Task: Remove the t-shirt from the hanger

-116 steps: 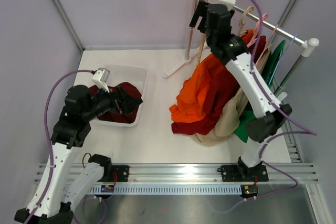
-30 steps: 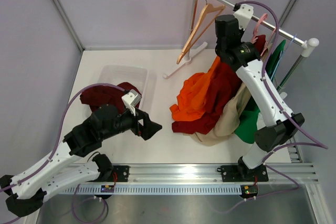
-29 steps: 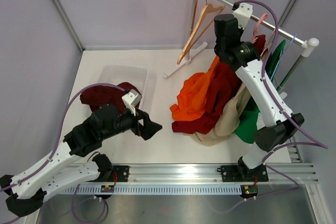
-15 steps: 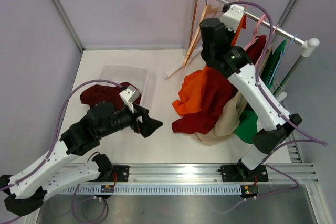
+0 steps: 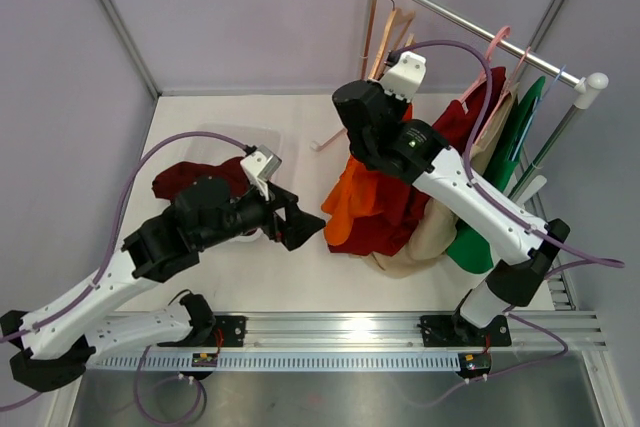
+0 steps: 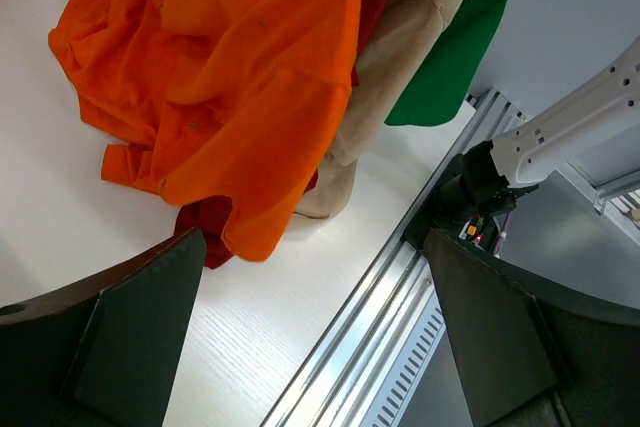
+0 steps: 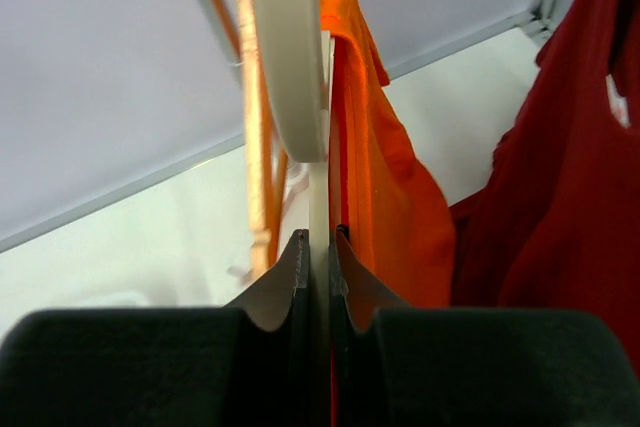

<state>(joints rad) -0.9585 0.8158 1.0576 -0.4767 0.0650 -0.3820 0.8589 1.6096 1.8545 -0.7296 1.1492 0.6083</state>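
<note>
T-shirt [image 5: 347, 205], orange, draped at 3 o'clock of pale hanger [image 7: 285, 57] pinched by right gripper [image 7: 320, 257]; left gripper [image 5: 297, 228] gaping, empty, at 9 o'clock.

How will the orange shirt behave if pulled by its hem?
Likely floppy: the orange shirt hangs in folds and pools on the table. Probably light, since the cloth looks thin, so it should drag rather than resist. It may snag, because the right gripper pinches its hanger.

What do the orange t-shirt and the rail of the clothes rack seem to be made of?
Orange t-shirt: soft matte fabric, probably cotton knit; it drapes in loose folds. Rail: probably metal, polished; a thin straight tube with a silvery sheen.
</note>
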